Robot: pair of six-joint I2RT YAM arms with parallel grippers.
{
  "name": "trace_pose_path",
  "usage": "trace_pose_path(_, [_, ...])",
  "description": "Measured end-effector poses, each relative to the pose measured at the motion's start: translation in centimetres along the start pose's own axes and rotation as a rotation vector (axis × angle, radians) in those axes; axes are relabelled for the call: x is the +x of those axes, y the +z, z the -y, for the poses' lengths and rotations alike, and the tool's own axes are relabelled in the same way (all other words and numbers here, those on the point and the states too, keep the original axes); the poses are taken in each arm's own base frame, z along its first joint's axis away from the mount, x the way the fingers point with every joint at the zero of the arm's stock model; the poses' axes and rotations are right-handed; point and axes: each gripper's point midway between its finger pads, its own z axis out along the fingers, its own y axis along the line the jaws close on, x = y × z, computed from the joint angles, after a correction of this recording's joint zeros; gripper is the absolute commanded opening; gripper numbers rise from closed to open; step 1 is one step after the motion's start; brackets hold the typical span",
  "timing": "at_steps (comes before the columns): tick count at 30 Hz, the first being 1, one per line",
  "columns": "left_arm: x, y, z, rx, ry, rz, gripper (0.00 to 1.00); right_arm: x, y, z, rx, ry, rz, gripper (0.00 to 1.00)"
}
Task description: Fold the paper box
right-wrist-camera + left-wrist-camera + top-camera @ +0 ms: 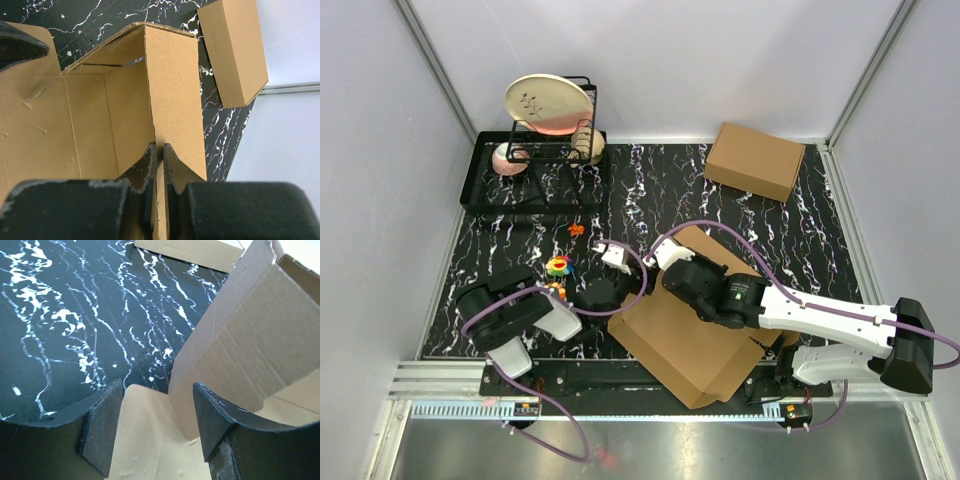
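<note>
Pinching a wall of the paper box [100, 115], the right hand [159, 155] holds it upright; the left hand [157, 400], spread open, straddles a flap, ready to fold.

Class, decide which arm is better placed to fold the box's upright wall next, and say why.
Right: the right claw is shut on the upright wall of the paper box; the left claw stands open, gripping nothing.
</note>
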Motion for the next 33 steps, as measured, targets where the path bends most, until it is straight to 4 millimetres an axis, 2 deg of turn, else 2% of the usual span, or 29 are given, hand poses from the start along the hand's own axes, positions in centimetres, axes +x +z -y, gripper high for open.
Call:
trace_pose_path(6, [-0.1, 1.9, 2.4, 0.083, -0.059, -0.01, 0.6, 0.0, 0.0, 0.0, 0.002, 0.01, 0.0, 0.0])
trace_pose_path(9, [0.3, 2.4, 3.0, 0.103, -0.074, -0.021, 0.59, 0.0, 0.0, 0.0, 0.005, 0.015, 0.001, 0.0])
trace_pose_path(20, [1.8, 2.9, 3.6, 0.134, -0.095, -0.064, 0.6, -0.1, 0.1, -0.1, 0.009, 0.019, -0.002, 0.0])
trace_pose_path(33, [2.1, 5.2, 4.2, 0.12, -0.097, -0.044, 0.66, -0.1, 0.2, -0.1, 0.01, 0.042, 0.001, 0.0])
